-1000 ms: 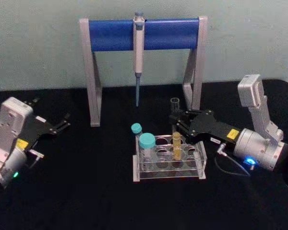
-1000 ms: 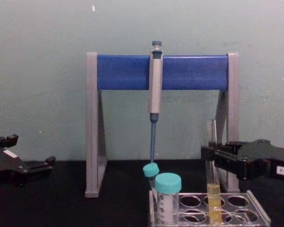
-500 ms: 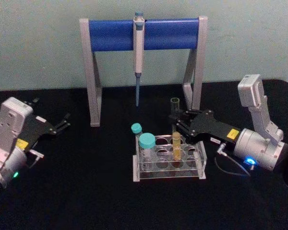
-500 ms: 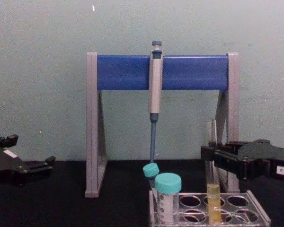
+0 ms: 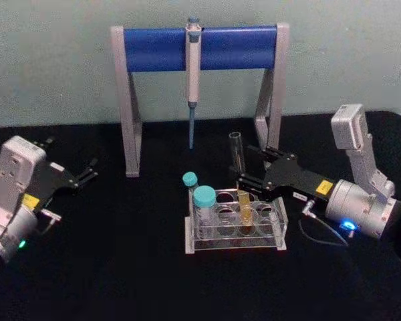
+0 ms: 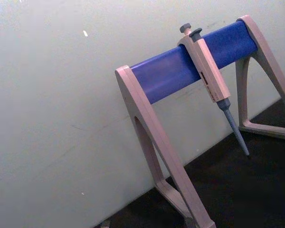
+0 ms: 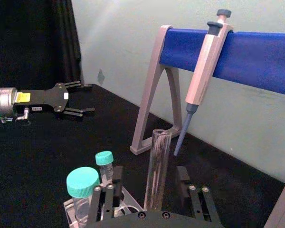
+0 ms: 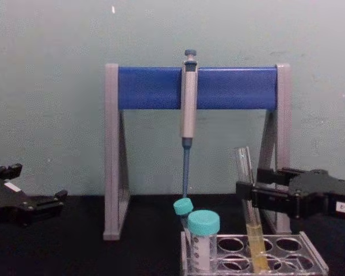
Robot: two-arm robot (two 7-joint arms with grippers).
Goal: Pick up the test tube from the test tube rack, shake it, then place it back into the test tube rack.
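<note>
The test tube [image 5: 239, 170], a long clear tube with yellow liquid low down, leans with its top toward the left. Its bottom end is still in a hole of the clear test tube rack [image 5: 235, 227]. My right gripper [image 5: 252, 168] reaches in from the right with the tube between its fingers, above the rack. In the right wrist view the tube [image 7: 157, 171] stands close to one finger, with a gap to the other, so the jaws look open. In the chest view the tube [image 8: 247, 201] crosses behind the near finger. My left gripper [image 5: 87, 172] stays parked far left, open.
Two teal-capped tubes [image 5: 203, 198] stand at the rack's left end. Behind the rack is the grey-and-blue pipette stand [image 5: 200, 48] with a pipette [image 5: 192, 80] hanging from its bar. The black table has room in front and to the left.
The test tube stood upright in the rack and now leans with its top to the left. The right gripper has opened around it. The left arm has not moved.
</note>
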